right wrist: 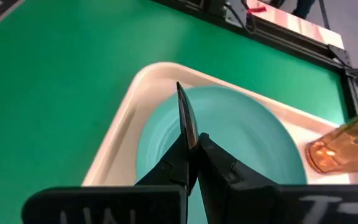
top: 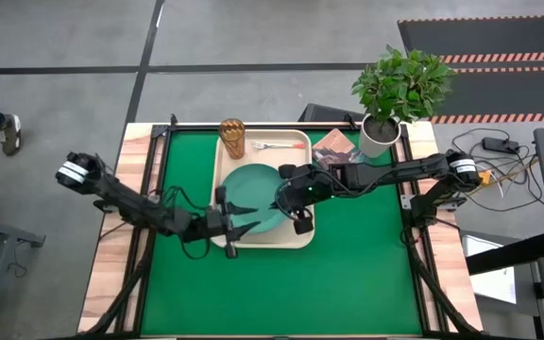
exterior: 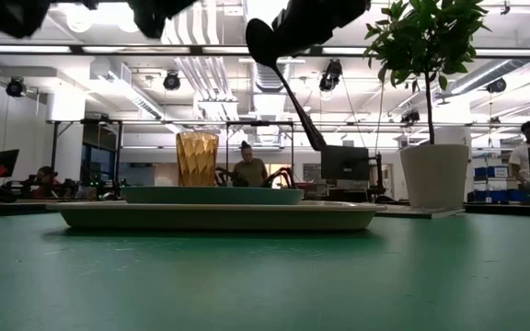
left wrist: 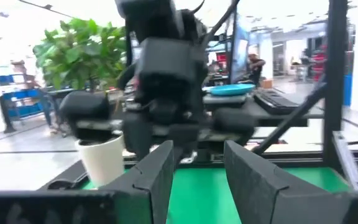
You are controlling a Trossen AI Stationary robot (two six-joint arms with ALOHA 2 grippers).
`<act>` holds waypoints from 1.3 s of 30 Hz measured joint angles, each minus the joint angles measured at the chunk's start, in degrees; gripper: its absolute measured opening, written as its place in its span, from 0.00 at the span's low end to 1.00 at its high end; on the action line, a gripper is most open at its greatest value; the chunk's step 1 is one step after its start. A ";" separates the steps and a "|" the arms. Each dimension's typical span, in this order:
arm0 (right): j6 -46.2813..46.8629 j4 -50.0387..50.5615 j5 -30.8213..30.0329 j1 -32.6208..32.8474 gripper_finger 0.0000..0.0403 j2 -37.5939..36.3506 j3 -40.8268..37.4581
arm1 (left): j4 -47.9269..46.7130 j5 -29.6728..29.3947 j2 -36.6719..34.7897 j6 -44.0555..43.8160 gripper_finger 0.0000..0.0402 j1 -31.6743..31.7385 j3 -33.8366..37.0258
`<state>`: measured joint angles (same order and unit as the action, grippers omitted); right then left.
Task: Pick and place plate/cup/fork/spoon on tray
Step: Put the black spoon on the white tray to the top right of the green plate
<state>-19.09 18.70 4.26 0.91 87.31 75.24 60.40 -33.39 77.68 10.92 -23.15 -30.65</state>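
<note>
The cream tray lies mid-table with the teal plate flat on it. The amber cup stands upright in the tray's far left corner, and the pale fork lies on the tray's far end. My right gripper is above the plate, shut on the dark spoon, which is held high over the tray. My left gripper is open and empty over the tray's near left edge, its fingers apart and facing the right arm. My right gripper pinches the spoon between its two fingers, just behind the bowl. The bowl sticks out edge-on past the fingertips. The fingers slant down over the plate. The spoon is lifted clear, and its handle hangs slanting down below the gripper.
A white pot with a green plant stands at the table's far right corner, with a reddish flat object beside it. Green mat lies open to the right of and nearer than the tray. People show in the room beyond the table.
</note>
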 joint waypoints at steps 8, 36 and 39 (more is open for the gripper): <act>0.02 -1.65 0.71 -0.03 0.02 0.00 -0.09 | 2.17 0.56 3.27 -0.97 0.31 2.59 0.76; 0.54 -3.15 0.71 -0.02 0.02 0.00 -0.13 | 2.14 2.38 9.78 -1.62 0.24 7.45 -3.91; 0.63 -3.07 0.71 -0.02 0.02 0.00 -0.15 | 2.12 2.36 10.31 -3.36 0.10 7.86 -4.26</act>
<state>-18.46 15.64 4.97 0.89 87.31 75.09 62.52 -31.03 87.99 7.55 -15.29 -34.92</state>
